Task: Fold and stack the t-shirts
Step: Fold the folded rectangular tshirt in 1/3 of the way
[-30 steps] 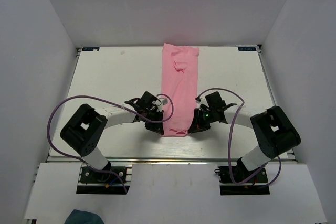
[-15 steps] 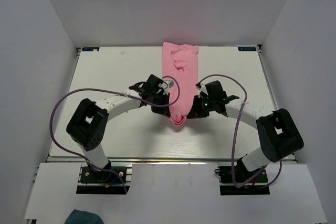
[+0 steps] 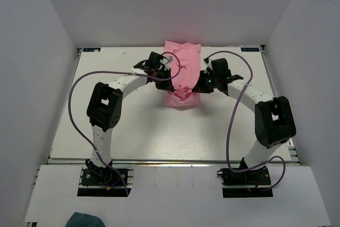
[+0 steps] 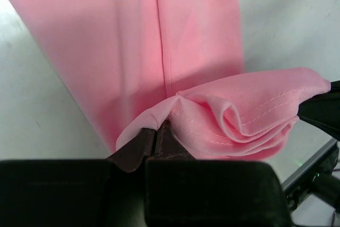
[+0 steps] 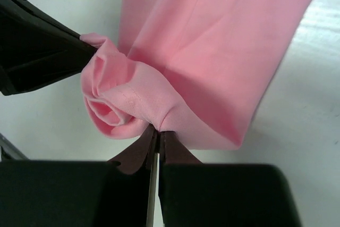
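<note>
A light pink t-shirt [image 3: 182,73] lies as a narrow strip at the back middle of the table, its near end lifted and bunched over the rest. My left gripper [image 3: 167,77] is shut on the left corner of that end, the hem [image 4: 234,118] rolled in folds beside its tips. On the opposite corner my right gripper [image 3: 200,84] is shut too, with the cloth [image 5: 159,97] pinched at its tips. The flat part of the shirt [image 4: 133,41] spreads under both grippers.
A white table [image 3: 122,126] with a metal rim is walled in by white panels on three sides. A small dark teal cloth [image 3: 85,220] lies on the shelf near the left arm's base. Purple cables loop over both arms.
Both grippers have carried the shirt's near end from the table's front toward the back, so the strip now doubles over itself and looks much shorter.
</note>
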Controlling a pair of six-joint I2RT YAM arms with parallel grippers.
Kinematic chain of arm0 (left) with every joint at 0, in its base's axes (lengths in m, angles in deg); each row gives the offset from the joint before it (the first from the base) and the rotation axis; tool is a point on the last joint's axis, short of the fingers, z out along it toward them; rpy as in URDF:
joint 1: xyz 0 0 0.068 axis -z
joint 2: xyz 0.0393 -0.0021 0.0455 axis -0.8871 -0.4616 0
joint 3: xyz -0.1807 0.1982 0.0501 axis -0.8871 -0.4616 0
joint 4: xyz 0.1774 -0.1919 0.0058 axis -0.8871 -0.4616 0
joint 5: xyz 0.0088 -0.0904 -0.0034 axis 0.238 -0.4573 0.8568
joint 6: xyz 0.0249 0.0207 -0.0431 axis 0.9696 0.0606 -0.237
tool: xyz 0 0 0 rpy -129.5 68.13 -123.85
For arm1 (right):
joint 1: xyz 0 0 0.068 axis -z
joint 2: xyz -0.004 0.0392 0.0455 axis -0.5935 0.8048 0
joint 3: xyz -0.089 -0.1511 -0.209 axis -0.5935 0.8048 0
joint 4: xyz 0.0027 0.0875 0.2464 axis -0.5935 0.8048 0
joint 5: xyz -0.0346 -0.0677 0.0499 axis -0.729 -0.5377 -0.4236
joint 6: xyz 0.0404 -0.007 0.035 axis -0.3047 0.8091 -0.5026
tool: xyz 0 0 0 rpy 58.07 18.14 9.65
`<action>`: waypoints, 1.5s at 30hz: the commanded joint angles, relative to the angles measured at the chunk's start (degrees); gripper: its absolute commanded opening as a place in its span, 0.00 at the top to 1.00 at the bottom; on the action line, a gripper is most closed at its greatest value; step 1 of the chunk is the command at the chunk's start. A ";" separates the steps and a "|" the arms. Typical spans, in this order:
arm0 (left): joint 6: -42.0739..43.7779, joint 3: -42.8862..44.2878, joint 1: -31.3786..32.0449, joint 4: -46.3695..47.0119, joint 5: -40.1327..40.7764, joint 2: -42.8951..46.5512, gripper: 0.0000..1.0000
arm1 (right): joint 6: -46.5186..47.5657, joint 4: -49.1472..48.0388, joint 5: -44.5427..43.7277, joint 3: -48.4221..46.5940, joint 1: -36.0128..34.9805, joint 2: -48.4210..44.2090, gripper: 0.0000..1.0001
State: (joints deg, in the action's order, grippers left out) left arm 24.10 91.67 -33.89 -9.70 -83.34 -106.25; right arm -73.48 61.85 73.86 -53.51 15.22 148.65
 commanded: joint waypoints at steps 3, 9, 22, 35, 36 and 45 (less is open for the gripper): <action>0.76 10.19 -2.08 -0.89 -2.41 -2.43 1.00 | 3.15 0.71 -1.83 -7.84 2.29 4.14 1.00; 1.80 17.23 -3.92 -0.36 -2.41 -6.03 0.98 | 4.22 2.90 2.03 -18.74 4.22 11.08 1.00; 1.28 19.42 -6.82 8.94 -3.20 -10.77 0.90 | 5.45 3.52 5.82 -30.43 7.21 20.31 1.00; -2.76 20.66 -8.41 15.71 -3.72 -15.70 0.84 | 5.19 3.69 6.69 -37.99 9.32 29.72 1.00; -2.76 20.66 -8.41 15.73 -3.20 -15.70 0.83 | 4.84 2.30 6.61 -38.08 9.50 30.51 1.00; -6.28 24.69 -9.02 18.46 2.78 -18.95 0.00 | -0.60 -8.96 11.35 -39.57 10.91 34.55 0.10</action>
State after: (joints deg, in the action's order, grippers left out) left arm 19.35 112.13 -42.15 6.28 -82.99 -124.98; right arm -71.31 60.06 82.10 -89.55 25.34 182.95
